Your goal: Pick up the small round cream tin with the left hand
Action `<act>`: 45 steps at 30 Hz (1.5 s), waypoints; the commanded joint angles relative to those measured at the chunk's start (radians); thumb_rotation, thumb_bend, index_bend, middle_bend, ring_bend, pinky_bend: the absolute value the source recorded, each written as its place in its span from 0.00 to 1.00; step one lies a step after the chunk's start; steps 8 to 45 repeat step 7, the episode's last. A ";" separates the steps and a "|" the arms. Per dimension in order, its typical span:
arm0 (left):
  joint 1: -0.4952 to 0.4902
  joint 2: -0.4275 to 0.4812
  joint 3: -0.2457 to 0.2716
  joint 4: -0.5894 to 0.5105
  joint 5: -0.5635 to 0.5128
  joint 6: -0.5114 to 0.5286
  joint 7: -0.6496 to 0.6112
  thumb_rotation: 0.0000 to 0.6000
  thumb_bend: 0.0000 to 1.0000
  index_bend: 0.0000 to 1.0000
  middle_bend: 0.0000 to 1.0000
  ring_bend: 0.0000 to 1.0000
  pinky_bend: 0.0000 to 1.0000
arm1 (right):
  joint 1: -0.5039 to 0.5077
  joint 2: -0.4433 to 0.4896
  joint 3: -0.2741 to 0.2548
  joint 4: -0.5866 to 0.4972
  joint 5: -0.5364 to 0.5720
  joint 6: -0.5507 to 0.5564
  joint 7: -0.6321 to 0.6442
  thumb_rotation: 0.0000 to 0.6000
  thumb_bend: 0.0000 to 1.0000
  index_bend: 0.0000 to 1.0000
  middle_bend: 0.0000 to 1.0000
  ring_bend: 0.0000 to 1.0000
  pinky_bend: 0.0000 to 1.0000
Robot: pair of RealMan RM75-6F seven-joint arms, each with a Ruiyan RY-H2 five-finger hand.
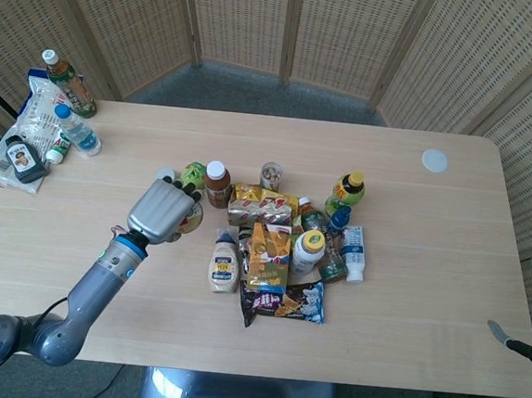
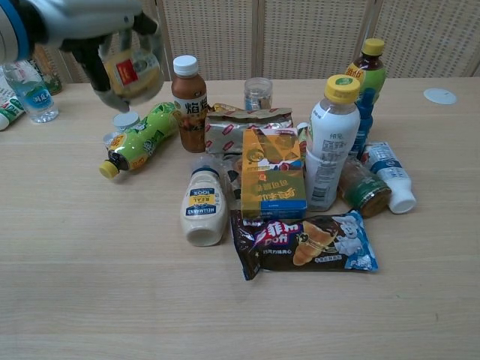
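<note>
Cream tin point(image 2: 129, 69) in left hand point(image 1: 161, 210), seemingly above table point(image 1: 407, 295).

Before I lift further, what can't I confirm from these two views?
- Small round cream tin: in the head view the left hand covers it partly; in the chest view its label is too small to read.
- Left hand, chest view: cut off by the top edge, so the full grip is unseen.
- Right hand: only the fingers and part of the white body show at the head view's right edge; the rest is unseen.
</note>
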 commanded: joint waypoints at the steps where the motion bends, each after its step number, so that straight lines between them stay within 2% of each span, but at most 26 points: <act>1: -0.015 0.053 -0.029 -0.058 0.000 0.032 0.034 1.00 0.01 0.42 0.47 0.52 0.47 | 0.000 0.000 0.000 0.000 -0.001 0.000 0.000 1.00 0.00 0.00 0.00 0.00 0.00; 7: -0.026 0.087 -0.035 -0.105 -0.019 0.048 0.060 1.00 0.01 0.42 0.47 0.54 0.48 | 0.000 0.000 -0.002 -0.004 -0.005 0.001 -0.003 1.00 0.00 0.00 0.00 0.00 0.00; 45: -0.026 0.087 -0.035 -0.105 -0.019 0.048 0.060 1.00 0.01 0.42 0.47 0.54 0.48 | 0.000 0.000 -0.002 -0.004 -0.005 0.001 -0.003 1.00 0.00 0.00 0.00 0.00 0.00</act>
